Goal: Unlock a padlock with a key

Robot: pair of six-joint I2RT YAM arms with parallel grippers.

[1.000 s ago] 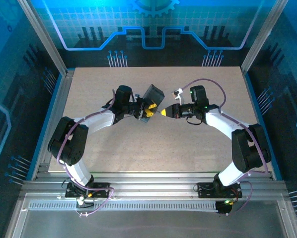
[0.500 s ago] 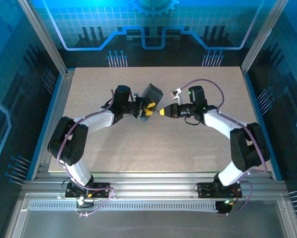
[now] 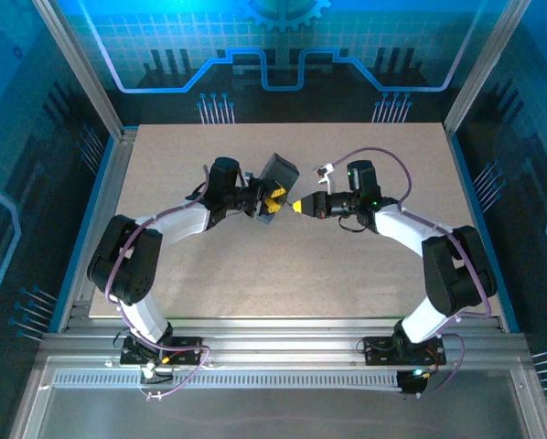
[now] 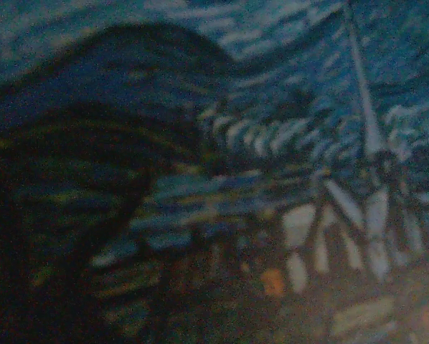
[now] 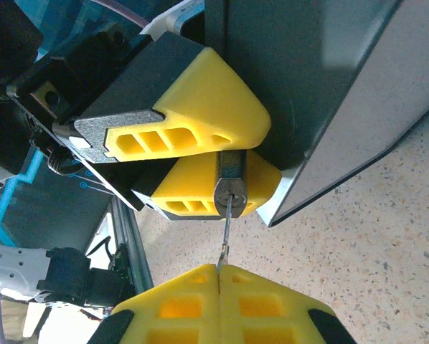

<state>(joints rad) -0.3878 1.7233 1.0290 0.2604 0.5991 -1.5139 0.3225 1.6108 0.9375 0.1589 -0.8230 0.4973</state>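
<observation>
Since 1 s ago our R gripper (image 3: 296,207) has edged only slightly left, already close to the L gripper (image 3: 273,198); the L gripper and the tin (image 3: 279,171) have barely shifted. In the top view both arms reach in toward mid-table (image 3: 347,274), the yellow tips near each other, w/ the dark tin tilted just beyond the L gripper. In the R wrist view our R fingers (image 5: 171,308) are pressed together, no gap btwn them, pinching the key (image 5: 226,231) at its bow; only the thin silvery blade sticks out past the tips. The blade runs up to the round silvery keyway on the padlock (image 5: 230,168), its tip at or just inside the slot; how deep it sits we can't tell. The padlock body is clamped btwn the two yellow L fingers (image 5: 200,107), one on each side, w/ the keyway end facing our R gripper. We can't see the shackle from this angle. Right behind the L fingers is the tin's flat dark side (image 5: 308,79); whether it touches the padlock we can't tell. Speckled tabletop (image 5: 387,236) lies beyond it. The L wrist view is dark and blurred, very close on the tin's blue swirl-painted face (image 4: 272,107), w/ pale streaks across it.
</observation>
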